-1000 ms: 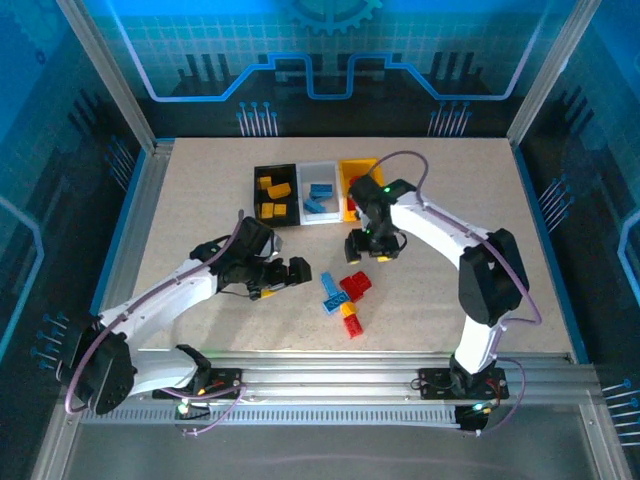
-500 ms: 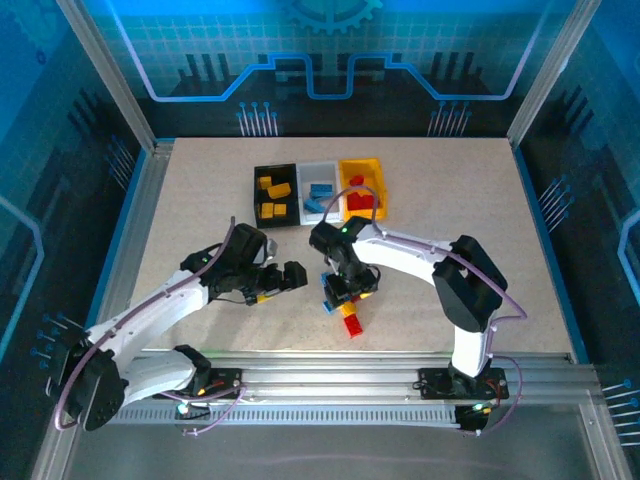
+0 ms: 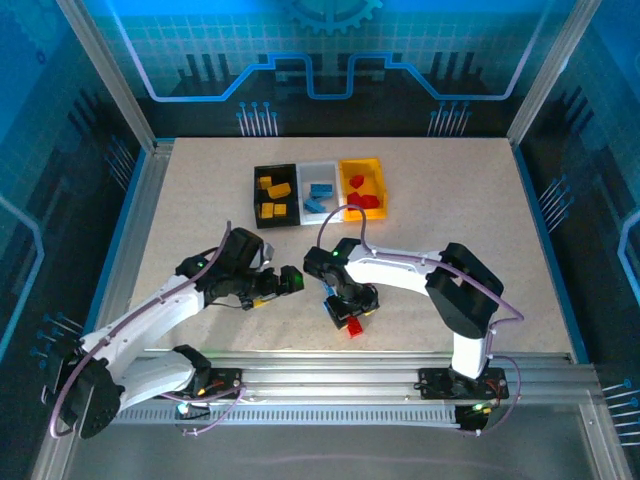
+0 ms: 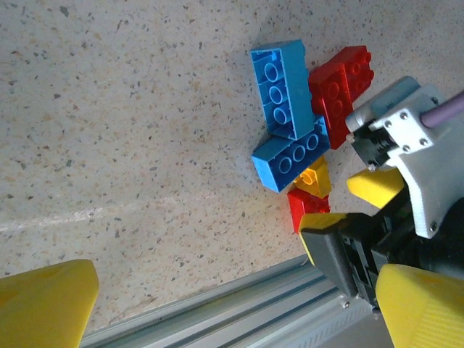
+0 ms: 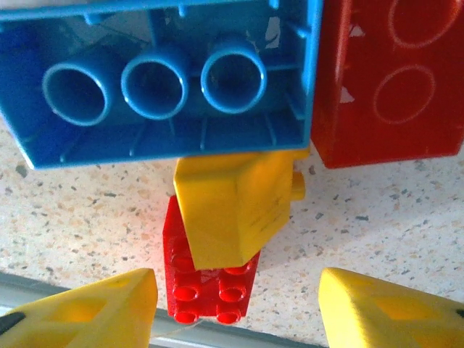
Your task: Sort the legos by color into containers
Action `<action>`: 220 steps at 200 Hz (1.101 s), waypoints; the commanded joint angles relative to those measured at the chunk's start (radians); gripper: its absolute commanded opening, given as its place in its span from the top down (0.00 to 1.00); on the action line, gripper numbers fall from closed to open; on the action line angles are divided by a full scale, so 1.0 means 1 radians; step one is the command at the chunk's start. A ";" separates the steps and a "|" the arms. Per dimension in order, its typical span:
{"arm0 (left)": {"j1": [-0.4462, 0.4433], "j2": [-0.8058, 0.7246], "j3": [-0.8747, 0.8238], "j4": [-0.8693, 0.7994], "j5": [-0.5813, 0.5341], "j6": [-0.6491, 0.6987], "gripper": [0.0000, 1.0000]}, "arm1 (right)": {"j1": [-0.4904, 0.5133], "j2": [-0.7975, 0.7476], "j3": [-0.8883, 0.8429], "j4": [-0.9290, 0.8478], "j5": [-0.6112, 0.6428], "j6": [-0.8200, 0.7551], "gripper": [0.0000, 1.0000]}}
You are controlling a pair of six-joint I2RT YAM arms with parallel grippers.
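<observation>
Mostly hidden from above by the right gripper [image 3: 349,308], the loose legos [image 4: 290,156] lie in a tight heap near the front edge of the table [image 3: 200,200]. Two blue bricks [image 4: 279,87] touch each other with a red brick [image 4: 341,94] beside them, and a small yellow brick [image 5: 232,206] lies over a small red brick [image 5: 206,290].

The right gripper's fingers [image 5: 94,308] stand apart on either side of the yellow one with a gap on each side. They grip nothing, and their lower parts are cut off by the frame.

The left gripper [image 4: 235,290] is spread wide and empty just beside the heap.

Farther back, the containers [image 3: 320,164] sit in a row. The black bin [image 3: 256,195] holds yellow pieces, the white bin [image 3: 332,215] blue and the orange-yellow bin [image 3: 352,170] red, too small to count.
</observation>
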 commanded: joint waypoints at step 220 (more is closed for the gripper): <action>0.030 -0.105 -0.006 -0.093 -0.044 0.004 0.01 | -0.380 -0.358 -0.013 0.079 -0.221 0.067 0.78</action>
